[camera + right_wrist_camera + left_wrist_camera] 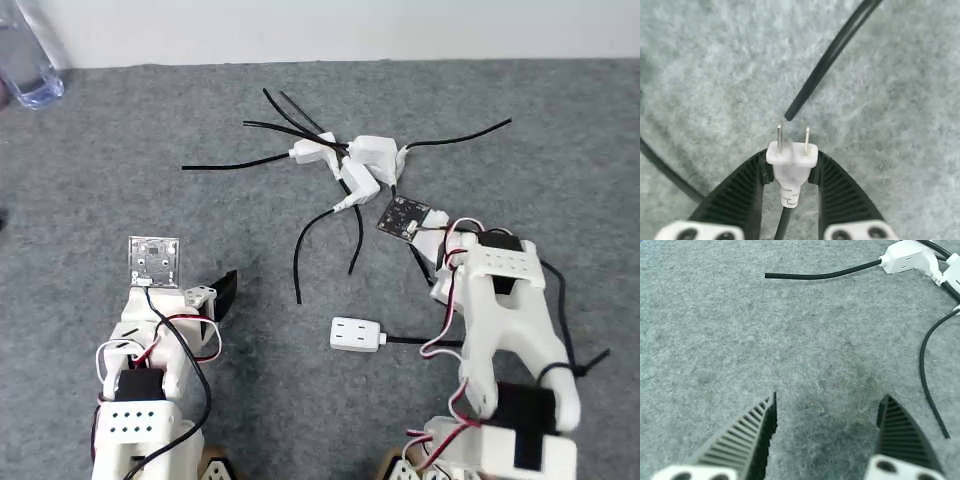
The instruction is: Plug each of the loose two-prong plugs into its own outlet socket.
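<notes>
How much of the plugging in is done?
Done: white pieces in the pile look joined, but I can't be sure. In hand: the right fingers clamp a plug. Left: it must go into a socket, which lies free by that arm. The left fingers are open, holding nothing.

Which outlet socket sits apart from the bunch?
The white outlet socket lying alone on the grey mat, nearer the bottom of the high view. The other sockets are bunched together farther out among tangled black cords.
</notes>
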Controlling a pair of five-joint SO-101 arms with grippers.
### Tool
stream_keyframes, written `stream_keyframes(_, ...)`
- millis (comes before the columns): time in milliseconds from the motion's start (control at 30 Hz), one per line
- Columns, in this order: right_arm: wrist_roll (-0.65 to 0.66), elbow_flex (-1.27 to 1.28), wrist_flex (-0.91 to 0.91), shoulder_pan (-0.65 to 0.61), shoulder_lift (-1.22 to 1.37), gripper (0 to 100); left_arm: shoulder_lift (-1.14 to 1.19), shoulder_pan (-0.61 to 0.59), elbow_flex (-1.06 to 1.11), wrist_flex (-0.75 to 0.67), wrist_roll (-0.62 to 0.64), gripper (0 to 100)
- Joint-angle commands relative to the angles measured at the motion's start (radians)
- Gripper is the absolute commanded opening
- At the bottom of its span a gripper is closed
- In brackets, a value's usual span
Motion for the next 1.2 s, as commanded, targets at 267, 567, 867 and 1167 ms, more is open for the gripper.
stream_keyframes(267,-0.009,0.043,-0.008,-0.010,-0.073,0.9,-0.009,-0.003,-0.007,-0.018,-0.006,30)
stream_keyframes(567,-0.201,0.038,-0.008,-0.007,-0.242,0.9,-0.011,0.029,-0.016,-0.025,-0.008,30)
stream_keyframes(867,-0.311,0.041,0.183,-0.099,-0.585,0.8,-0.011,0.049,-0.048,-0.091,-0.008,30)
stream_keyframes(1167,-0.173,-0.135,0.532,-0.320,-0.670,0.8,-0.011,0.057,-0.047,-0.107,-0.005,30)
